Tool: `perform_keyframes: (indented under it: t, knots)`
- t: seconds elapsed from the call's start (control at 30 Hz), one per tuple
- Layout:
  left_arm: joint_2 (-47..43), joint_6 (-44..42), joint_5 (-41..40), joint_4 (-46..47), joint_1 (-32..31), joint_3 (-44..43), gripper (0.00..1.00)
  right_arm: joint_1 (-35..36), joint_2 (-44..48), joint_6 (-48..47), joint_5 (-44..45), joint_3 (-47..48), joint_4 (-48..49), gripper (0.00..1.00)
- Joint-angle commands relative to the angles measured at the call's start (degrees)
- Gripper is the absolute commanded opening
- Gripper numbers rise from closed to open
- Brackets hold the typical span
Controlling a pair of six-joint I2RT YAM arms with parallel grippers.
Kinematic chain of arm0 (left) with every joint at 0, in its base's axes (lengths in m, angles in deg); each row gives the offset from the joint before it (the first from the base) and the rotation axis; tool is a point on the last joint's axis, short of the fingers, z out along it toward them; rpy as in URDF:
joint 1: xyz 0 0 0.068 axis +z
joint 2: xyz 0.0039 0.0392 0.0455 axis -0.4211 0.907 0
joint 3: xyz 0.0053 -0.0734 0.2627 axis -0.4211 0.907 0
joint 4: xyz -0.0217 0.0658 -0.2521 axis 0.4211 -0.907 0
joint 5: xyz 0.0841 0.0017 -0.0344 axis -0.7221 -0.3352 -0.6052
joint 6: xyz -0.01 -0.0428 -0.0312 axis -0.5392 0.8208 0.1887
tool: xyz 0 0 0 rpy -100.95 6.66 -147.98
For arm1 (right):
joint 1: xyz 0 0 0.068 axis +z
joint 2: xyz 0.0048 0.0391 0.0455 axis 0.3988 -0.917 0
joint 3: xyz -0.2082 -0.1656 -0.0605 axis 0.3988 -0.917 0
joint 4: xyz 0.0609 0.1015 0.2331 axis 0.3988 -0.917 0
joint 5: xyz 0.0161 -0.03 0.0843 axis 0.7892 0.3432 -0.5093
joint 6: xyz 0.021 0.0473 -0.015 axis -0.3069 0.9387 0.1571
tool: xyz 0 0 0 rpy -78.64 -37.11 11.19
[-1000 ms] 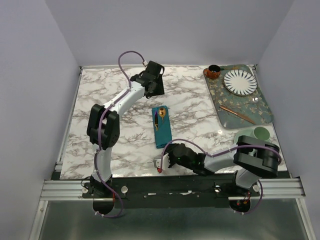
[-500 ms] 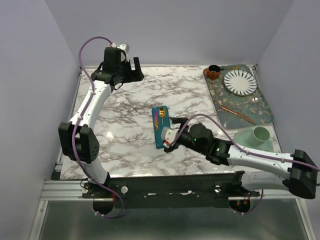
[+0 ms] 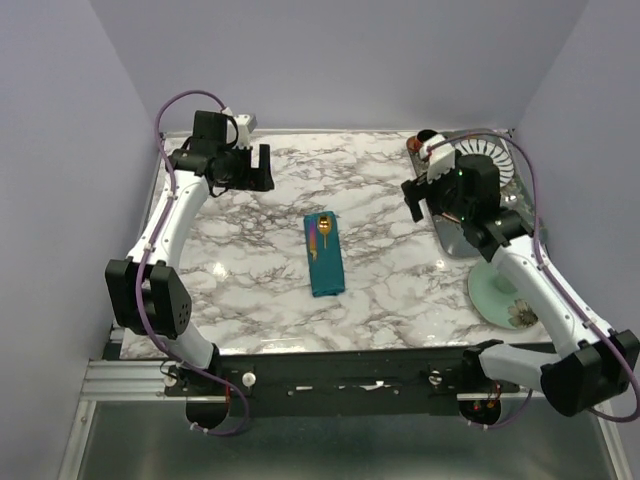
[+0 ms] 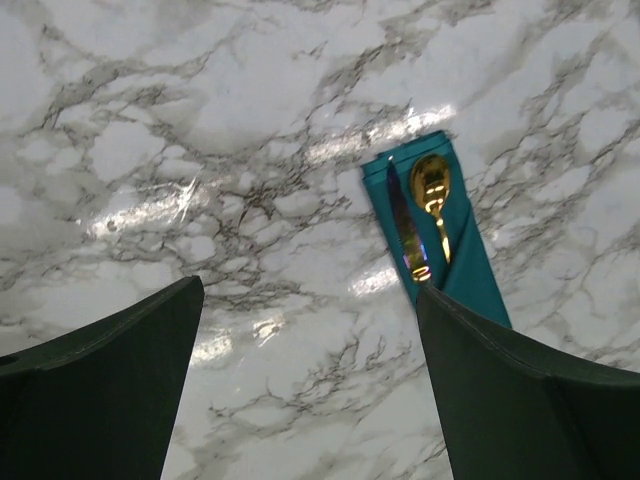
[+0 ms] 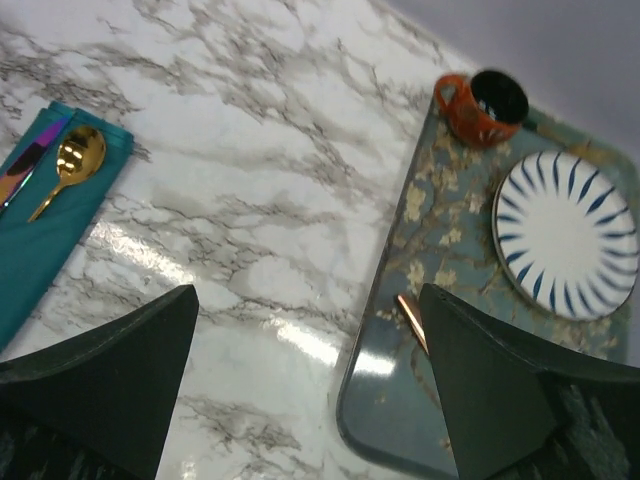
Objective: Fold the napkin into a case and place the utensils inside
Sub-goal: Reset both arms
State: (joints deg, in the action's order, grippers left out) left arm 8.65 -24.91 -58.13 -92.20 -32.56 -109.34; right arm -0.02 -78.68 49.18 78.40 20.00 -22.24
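Judged done: napkin case (image 3: 325,258) folded, gold spoon (image 4: 432,188) and iridescent utensil (image 4: 404,228) tucked inside, left gripper (image 4: 310,290) and right gripper (image 5: 308,290) apart, empty.

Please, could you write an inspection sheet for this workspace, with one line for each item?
Surface: white marble table, grey veins, glossy.
Job's things: teal case lies folded mid-table; gold spoon and purple utensil have lower ends tucked in, heads showing.
Clutter: floral tray at the right holds a striped plate, orange cup and copper stick; green saucer lies nearer.
Grippers: left gripper open, empty, raised at far left; right gripper open, empty, above the tray's left edge.
Cables: a purple cable loops along each arm, away from the case.
Surroundings: plain pale walls; metal rail at the near edge.
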Motion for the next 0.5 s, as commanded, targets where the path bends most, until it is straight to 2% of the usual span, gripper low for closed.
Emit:
perform_keyframes:
  t: [0.0,0.23,0.47]
  knots:
    - [-3.60,-5.90,-8.55,-2.68,0.54,6.39,0.99,-10.19,-5.32,13.46,-8.93,5.47,-14.55,1.00]
    - [-4.31,-4.42,-10.24,-0.13,0.45,12.02,0.99,-11.62,-4.18,15.40,-13.50,-1.19,-13.77,1.00]
    - [-6.50,-4.77,-11.65,0.31,0.45,11.77,0.99,-11.80,-2.43,15.32,-15.00,-3.23,-12.45,1.00]
